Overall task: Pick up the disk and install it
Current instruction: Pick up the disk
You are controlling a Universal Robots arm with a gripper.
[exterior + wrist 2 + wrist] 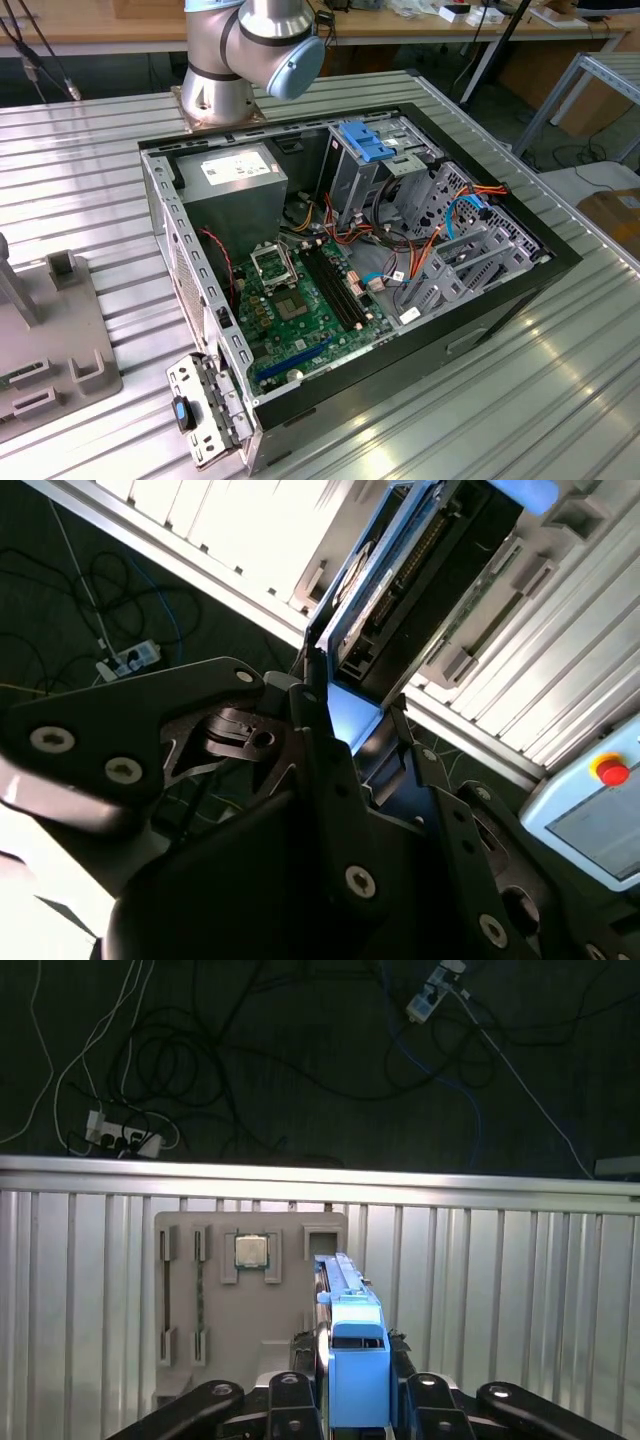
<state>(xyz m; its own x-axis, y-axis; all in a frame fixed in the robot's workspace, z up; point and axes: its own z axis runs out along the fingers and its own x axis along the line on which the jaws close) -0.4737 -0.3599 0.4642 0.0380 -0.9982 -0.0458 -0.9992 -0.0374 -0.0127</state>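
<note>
The disk (340, 1285) stands edge-on between the black fingers of my gripper (352, 1352) in the first wrist view, with its bright blue carrier rail facing the camera. The gripper is shut on the disk. Behind it lies a grey holder tray (190, 1260) on the ribbed metal table. In the second wrist view the disk (395, 580) reaches out from the gripper (355, 730), showing its dark connector edge and blue rail. In the exterior view the open computer case (200, 290) lies on the table, with grey drive bays (460, 260) at the exterior view's right.
The arm's base (240, 50) stands behind the case. An upright grey cage with a blue latch (362, 140) rises inside it. The holder tray carries a processor chip (252, 1251) and a memory stick (198, 1300). Cables and power strips (120, 1135) lie on the floor past the table edge.
</note>
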